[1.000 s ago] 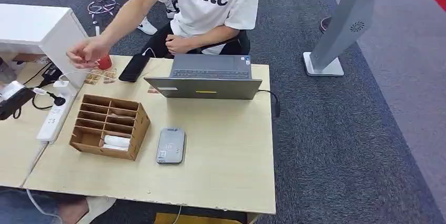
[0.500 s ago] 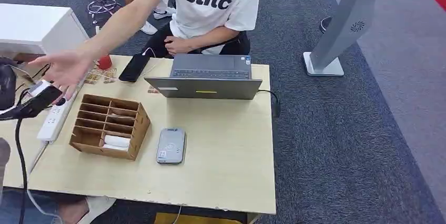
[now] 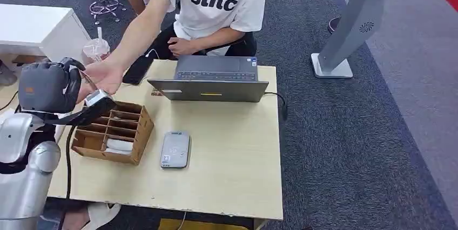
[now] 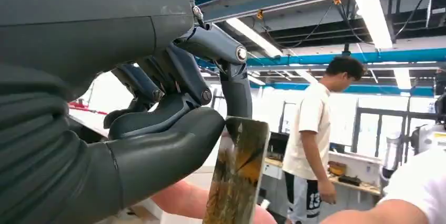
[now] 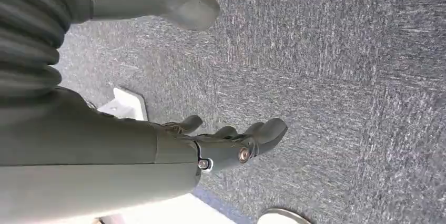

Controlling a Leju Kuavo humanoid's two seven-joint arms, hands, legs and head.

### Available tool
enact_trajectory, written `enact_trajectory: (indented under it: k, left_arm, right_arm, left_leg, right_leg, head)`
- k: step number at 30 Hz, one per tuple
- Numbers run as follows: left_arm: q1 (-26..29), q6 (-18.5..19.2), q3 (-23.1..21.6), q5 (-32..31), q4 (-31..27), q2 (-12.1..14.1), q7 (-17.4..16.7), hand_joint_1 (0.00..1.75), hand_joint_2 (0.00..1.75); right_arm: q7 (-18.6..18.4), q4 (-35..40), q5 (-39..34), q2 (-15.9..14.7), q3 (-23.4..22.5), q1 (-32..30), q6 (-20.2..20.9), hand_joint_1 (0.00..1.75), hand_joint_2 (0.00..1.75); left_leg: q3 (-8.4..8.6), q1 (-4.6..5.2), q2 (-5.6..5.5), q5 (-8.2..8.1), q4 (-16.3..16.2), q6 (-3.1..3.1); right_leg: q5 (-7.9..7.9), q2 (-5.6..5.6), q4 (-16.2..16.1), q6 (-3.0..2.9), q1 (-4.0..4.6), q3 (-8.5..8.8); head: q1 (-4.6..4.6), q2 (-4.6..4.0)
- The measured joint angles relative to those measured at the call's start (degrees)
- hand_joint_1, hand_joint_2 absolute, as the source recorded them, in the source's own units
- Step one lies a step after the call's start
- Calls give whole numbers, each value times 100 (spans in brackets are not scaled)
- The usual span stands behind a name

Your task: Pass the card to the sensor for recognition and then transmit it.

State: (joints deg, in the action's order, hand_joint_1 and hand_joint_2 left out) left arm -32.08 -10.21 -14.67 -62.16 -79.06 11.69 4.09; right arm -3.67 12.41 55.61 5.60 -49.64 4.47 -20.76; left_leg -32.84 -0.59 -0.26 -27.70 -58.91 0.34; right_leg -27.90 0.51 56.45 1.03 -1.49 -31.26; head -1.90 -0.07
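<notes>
Pale wood desk (image 3: 227,181) takes up most of the room here, sitting on dark grey carpet (image 3: 345,149). Someone in a white printed t-shirt (image 3: 216,0) sits on the far side of it, one arm stretched out so their open hand (image 3: 103,75) is right by the robot's left hand. A grey laptop (image 3: 210,81) is open in front of them, its screen facing them.

Next biggest is the robot's silver left arm (image 3: 24,160), coming up at the near left corner of the desk. Its left hand (image 3: 51,87) is raised over that corner, and from the wrist camera you can see the thumb (image 4: 163,145) and a dark finger pinching the card (image 4: 236,174) by its top edge, so the card hangs down from the grip. It's got a yellowish brown print on it. From above, the card (image 3: 97,98) pokes out just past the hand, over the back edge of the cardboard organiser (image 3: 112,129).

That brown organiser has several slots, with something white lying in a near slot. Just to its right, flat on the desk, is the small grey card reader (image 3: 175,149), well apart from the card.

The right hand (image 5: 231,142) hangs down over the carpet, fingers loosely curled, holding nothing.
</notes>
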Motion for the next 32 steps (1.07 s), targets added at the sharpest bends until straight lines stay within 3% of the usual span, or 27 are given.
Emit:
enact_trajectory:
  k: [7,8,9,21,32]
  left_arm:
    - [-507,103,-286,81,24,-391,-216,175,175]
    - [-576,105,-308,89,37,-435,-234,70,175]
    - [-636,96,-319,123,53,-466,-240,0,175]
    - [-847,-221,-323,647,72,-686,-177,0,175]
    - [-915,-354,-323,551,59,-717,-175,0,175]
  right_arm:
    - [-24,0,127,0,0,11,17,0,175]
    - [-24,0,142,0,0,11,20,0,175]
    - [-33,0,157,0,0,12,20,0,175]
    - [-275,-2,304,0,0,10,338,0,175]
    - [-299,-2,378,0,0,9,396,0,175]
  left_leg:
    - [-1,0,0,0,-1,0]
    - [-1,1,0,0,-2,0]
    - [-1,1,0,0,-2,0]
    - [-1,0,0,0,-1,0]
    - [-2,0,-1,0,-1,0]
  right_leg:
    - [5,0,0,0,0,2]
    - [5,1,0,0,0,1]
    - [5,1,0,0,0,1]
    - [5,1,1,-1,0,2]
    - [5,0,1,0,0,5]
  head:
    - [-4,0]
    - [0,0]
    - [-2,0]
    - [0,0]
    - [0,0]
